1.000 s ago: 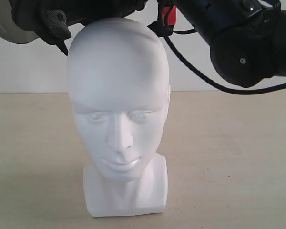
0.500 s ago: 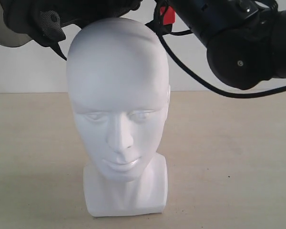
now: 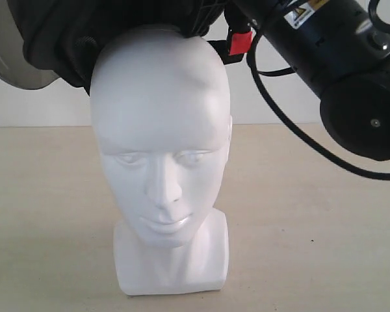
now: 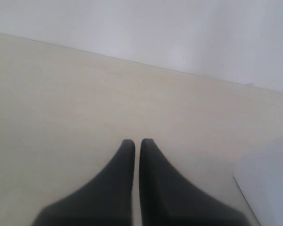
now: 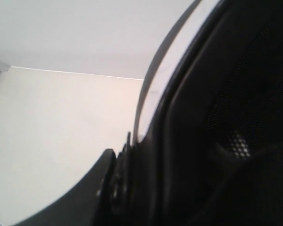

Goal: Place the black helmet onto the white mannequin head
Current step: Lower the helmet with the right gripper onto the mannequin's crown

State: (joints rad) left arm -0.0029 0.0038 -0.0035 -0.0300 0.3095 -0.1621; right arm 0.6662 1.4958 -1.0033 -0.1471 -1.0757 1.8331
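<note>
Glossy black open-face helmet (image 3: 117, 32) sits over the matte white mannequin head (image 3: 159, 130), at its 12 o'clock.
Right gripper (image 5: 118, 179) grasps its rim; left gripper (image 4: 137, 146) is clenched, empty.

Item 1: sticker (image 3: 300, 11), white and yellow, borne on the black housing of the right arm (image 3: 351, 58), near the red buckle (image 3: 239, 40) of the helmet (image 3: 65, 39). A dark mark, apparently a warning triangle, is carried on the white part. The print on the white part is too small to be read. Nothing else legible is found.
</note>
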